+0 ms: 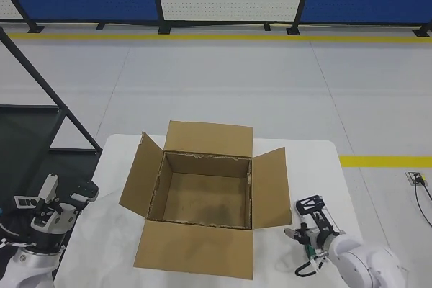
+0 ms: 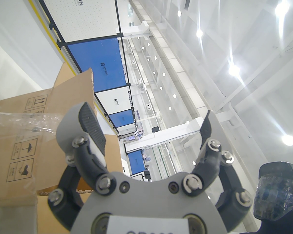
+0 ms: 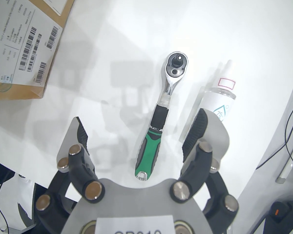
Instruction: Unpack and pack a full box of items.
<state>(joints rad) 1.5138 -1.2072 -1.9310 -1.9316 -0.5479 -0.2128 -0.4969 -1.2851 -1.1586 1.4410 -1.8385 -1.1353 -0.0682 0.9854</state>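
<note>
One cardboard box (image 1: 194, 248) mid-desk (image 1: 309, 158), flaps spread open. To its right, one green-handled ratchet (image 3: 158, 120) and one spray bottle (image 3: 223, 98), lying side by side (not touching). Two tools, both released: right tool (image 3: 140, 122) above the ratchet, left tool (image 2: 146, 118) near the box.

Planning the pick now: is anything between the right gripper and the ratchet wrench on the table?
Nothing visible is in the way. The right gripper is open above the ratchet wrench, which lies bare on the table. A spray bottle lies alongside the wrench, apart from it but near one finger; it could get nudged.
</note>
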